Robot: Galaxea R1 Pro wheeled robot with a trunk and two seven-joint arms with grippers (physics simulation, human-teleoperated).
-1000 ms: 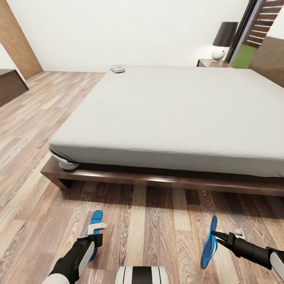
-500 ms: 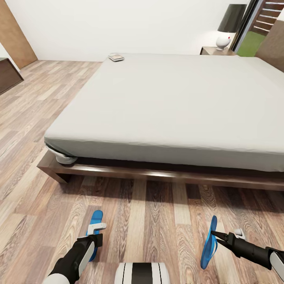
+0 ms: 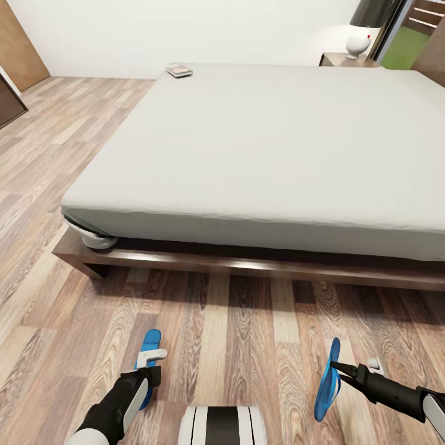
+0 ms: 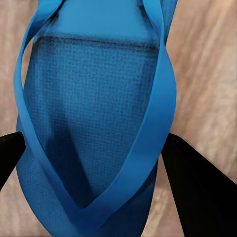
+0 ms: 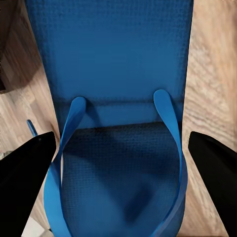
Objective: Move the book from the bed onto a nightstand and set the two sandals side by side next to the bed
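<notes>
A pale grey bed (image 3: 266, 142) on a dark wooden frame (image 3: 247, 267) spans the head view. The small book (image 3: 180, 70) lies on the mattress at its far left corner. A nightstand (image 3: 343, 59) stands beyond the bed's far right. My left gripper (image 3: 148, 369) is shut on a blue sandal (image 3: 150, 342) held low over the floor. In the left wrist view, black fingers (image 4: 197, 192) flank that sandal (image 4: 94, 98). My right gripper (image 3: 334, 366) is shut on the other sandal (image 3: 326, 386), held on its edge. The right wrist view has this sandal (image 5: 113, 64) close up.
Wood-plank floor (image 3: 247, 346) lies between me and the bed. A white lamp (image 3: 359, 42) with a dark shade stands on the nightstand. A pale rounded bulge (image 3: 97, 238) sticks out under the mattress's near left corner. A dark cabinet (image 3: 9, 102) sits far left.
The whole head view has shifted: the bed and book sit higher and nearer, so the camera moved. Both grippers and their sandals keep the same places in the view.
</notes>
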